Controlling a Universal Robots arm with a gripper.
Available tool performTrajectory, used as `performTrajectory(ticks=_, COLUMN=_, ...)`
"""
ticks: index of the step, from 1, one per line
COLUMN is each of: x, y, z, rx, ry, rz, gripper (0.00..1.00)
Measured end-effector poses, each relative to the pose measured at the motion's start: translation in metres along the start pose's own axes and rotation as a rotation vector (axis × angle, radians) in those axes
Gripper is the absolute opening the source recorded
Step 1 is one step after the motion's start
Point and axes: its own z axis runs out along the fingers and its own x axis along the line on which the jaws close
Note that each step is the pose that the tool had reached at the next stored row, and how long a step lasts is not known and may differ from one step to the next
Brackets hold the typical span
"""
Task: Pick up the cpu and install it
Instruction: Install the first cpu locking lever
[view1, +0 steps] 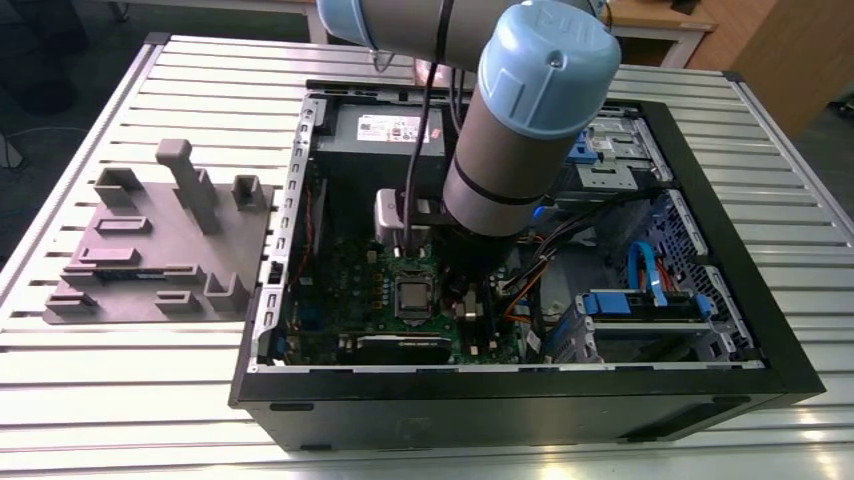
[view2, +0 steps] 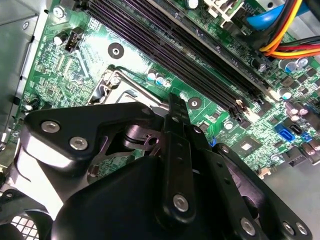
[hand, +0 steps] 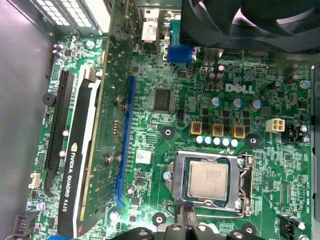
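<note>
The cpu (hand: 208, 180) lies flat inside the metal frame of the socket (hand: 172, 192) on the green motherboard (hand: 150, 75) in the first wrist view, its silver top facing up. In the exterior view the cpu (view1: 412, 296) sits near the middle of the board, inside the open computer case (view1: 534, 410). The gripper (view2: 172, 102) hangs just above the socket; its black finger tip (hand: 186, 212) stands at the 3 o'clock edge of the socket frame, close to the chip. It holds nothing that I can see, and its fingers are closed. A graphics card (hand: 77, 165) stands at 6 o'clock from the socket. The grey fixture (view1: 160, 250) rests on the table (view1: 134, 400), at 9 o'clock from the case.
</note>
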Motion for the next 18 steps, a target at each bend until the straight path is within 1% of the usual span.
performTrajectory(ticks=7, x=0.0000, y=-0.0001, z=0.0009, rx=0.0001, ry=-0.0003, rz=0.000, gripper=0.10)
performTrajectory(ticks=11, x=0.0000, y=-0.0004, z=0.0045, rx=0.0001, ry=-0.0001, rz=0.000, gripper=0.10)
performTrajectory(ticks=18, x=0.0001, y=-0.0014, z=0.0088, rx=-0.0002, ry=0.0004, rz=0.000, gripper=0.10)
